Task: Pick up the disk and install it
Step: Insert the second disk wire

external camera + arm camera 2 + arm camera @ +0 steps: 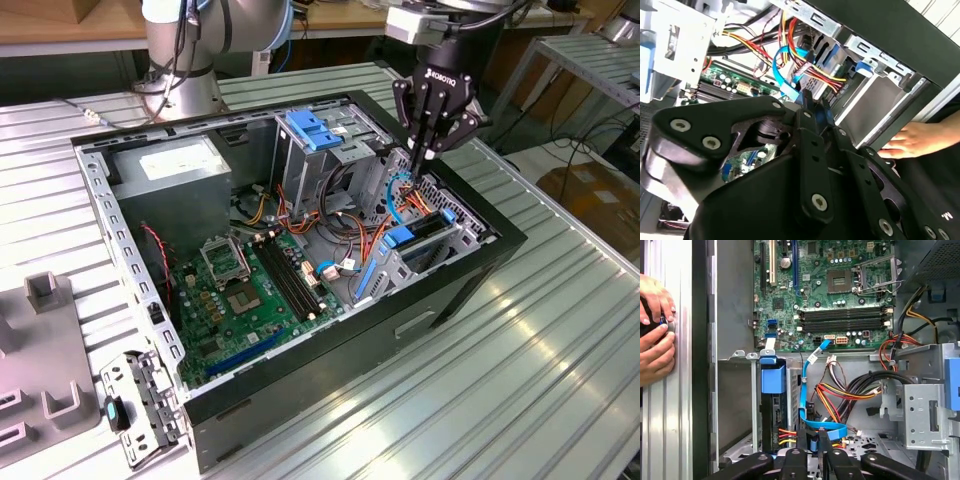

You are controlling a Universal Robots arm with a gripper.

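Your hand [426, 152] hangs fingers-down over the drive cage [462, 238], fingers slightly apart at the blue data cable [806, 390], while the disk [774, 421] sits edge-on in the bay just beside the fingertips, its long axis running into the cage.

One open computer case [455, 290] holds one green motherboard [235, 285]; on the motherboard, one CPU socket [224, 262] and four memory slots [290, 275]. Besides these: one grey power-supply box [175, 175], one gripper [428, 155], two hands [655, 335].
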